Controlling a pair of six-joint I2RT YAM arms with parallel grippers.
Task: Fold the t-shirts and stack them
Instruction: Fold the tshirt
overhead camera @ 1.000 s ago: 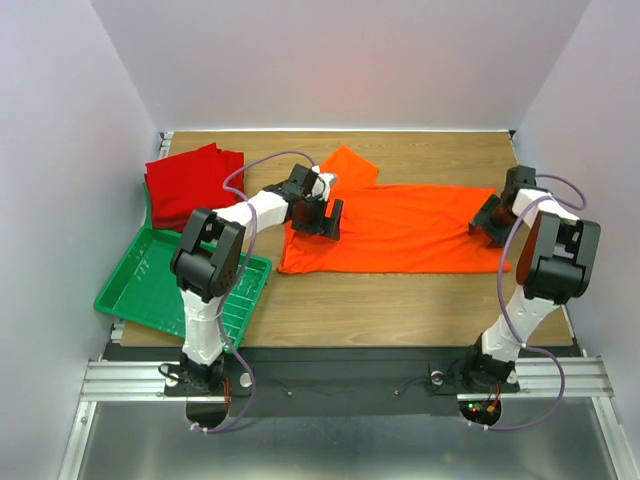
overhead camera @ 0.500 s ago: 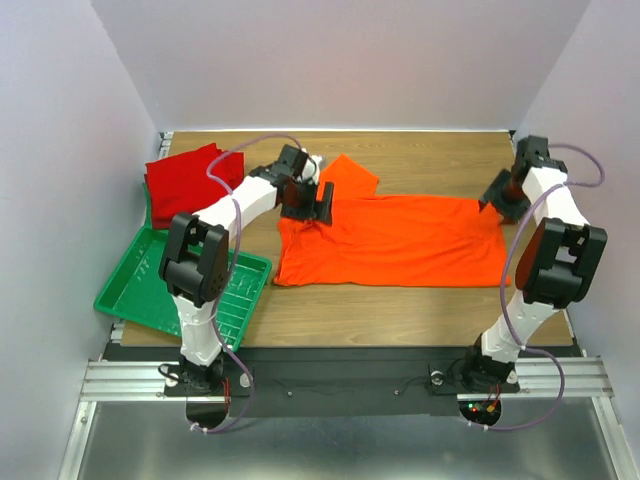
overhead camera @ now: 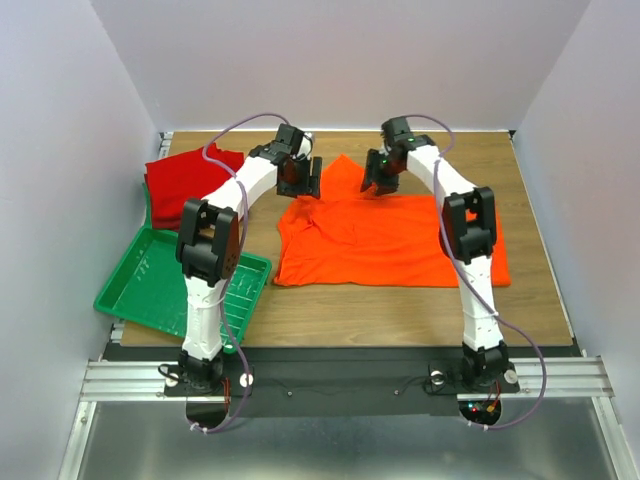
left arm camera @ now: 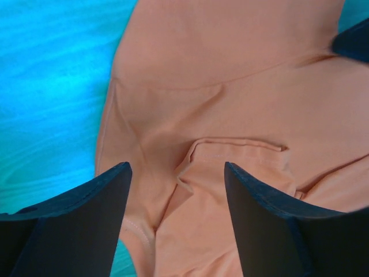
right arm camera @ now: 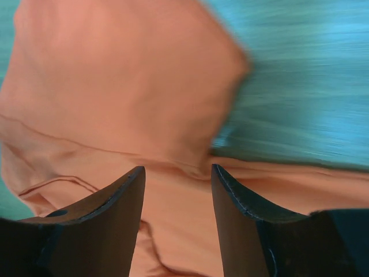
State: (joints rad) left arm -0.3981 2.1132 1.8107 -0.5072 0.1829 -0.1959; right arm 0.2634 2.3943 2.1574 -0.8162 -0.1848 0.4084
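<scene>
right gripper (overhead camera: 376, 180) has swung from right hem of orange t-shirt (overhead camera: 390, 245) across to far sleeve (overhead camera: 345, 175); left gripper (overhead camera: 303, 183) has moved up to shoulder beside it. both jaws apart over cloth, nothing pinched. shirt flat mid-table, folded in half lengthwise; folded red t-shirts (overhead camera: 185, 185) far left. likely sleeve fold-in next.

The left arm (overhead camera: 243, 186) seemingly hides part of the red t-shirts (overhead camera: 180, 185).

The orange t-shirt (overhead camera: 390, 240) lies folded in half mid-frame, left gripper (overhead camera: 300, 187) and right gripper (overhead camera: 378, 180) over its upper edge; red t-shirts (overhead camera: 185, 180) upper left, green tray (overhead camera: 140, 290) below them.
</scene>
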